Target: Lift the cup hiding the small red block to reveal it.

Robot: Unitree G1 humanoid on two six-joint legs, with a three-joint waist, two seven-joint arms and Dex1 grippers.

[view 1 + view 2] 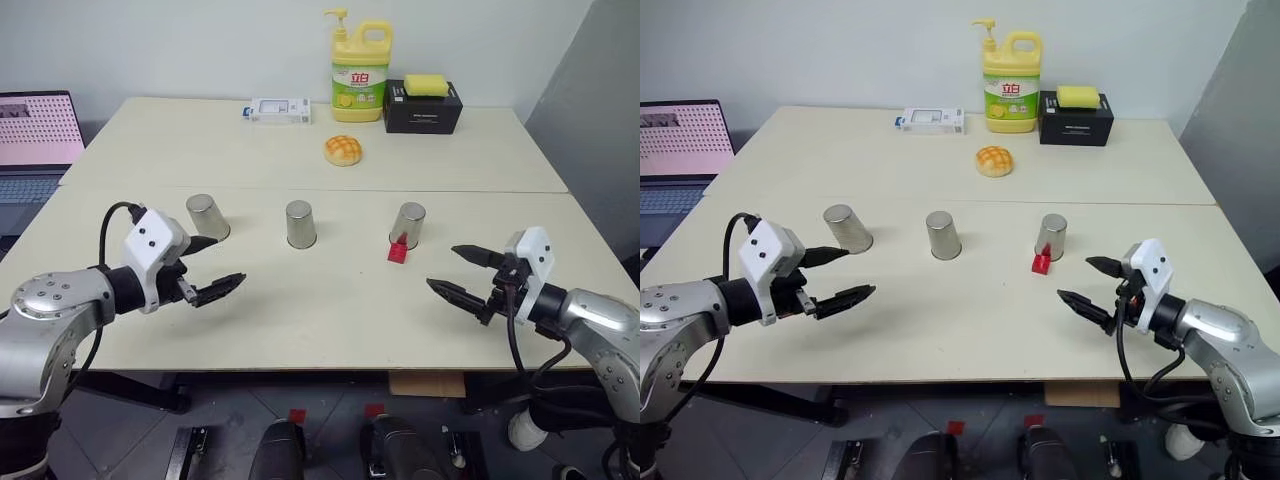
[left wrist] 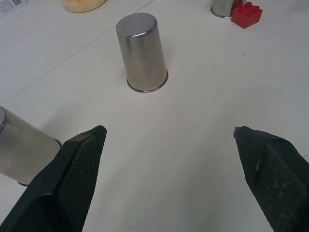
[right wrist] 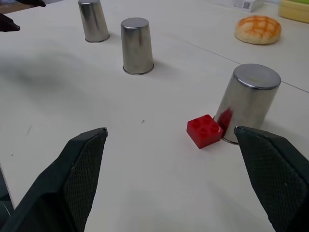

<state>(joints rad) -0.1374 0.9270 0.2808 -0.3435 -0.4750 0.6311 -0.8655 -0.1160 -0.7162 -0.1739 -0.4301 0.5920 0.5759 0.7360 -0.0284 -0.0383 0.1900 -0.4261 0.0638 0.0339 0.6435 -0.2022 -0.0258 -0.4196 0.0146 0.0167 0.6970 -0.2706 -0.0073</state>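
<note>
Three steel cups stand upside down in a row on the table: the left cup (image 1: pixel 207 216), the middle cup (image 1: pixel 300 223) and the right cup (image 1: pixel 407 224). The small red block (image 1: pixel 398 249) lies uncovered on the table, against the near side of the right cup (image 3: pixel 247 101); the right wrist view shows the block (image 3: pixel 204 130) clearly. My left gripper (image 1: pixel 228 260) hovers open just in front of the left cup, holding nothing. Open and empty too, my right gripper (image 1: pixel 443 267) hangs to the right of the block, a little nearer to me.
A round orange-yellow bun (image 1: pixel 343 150) lies behind the cups. At the far edge stand a yellow detergent bottle (image 1: pixel 360 70), a black box (image 1: pixel 422 106) with a yellow sponge (image 1: pixel 425 84) on it, and a small white box (image 1: pixel 280 109). A laptop (image 1: pixel 35 140) sits off the table's left.
</note>
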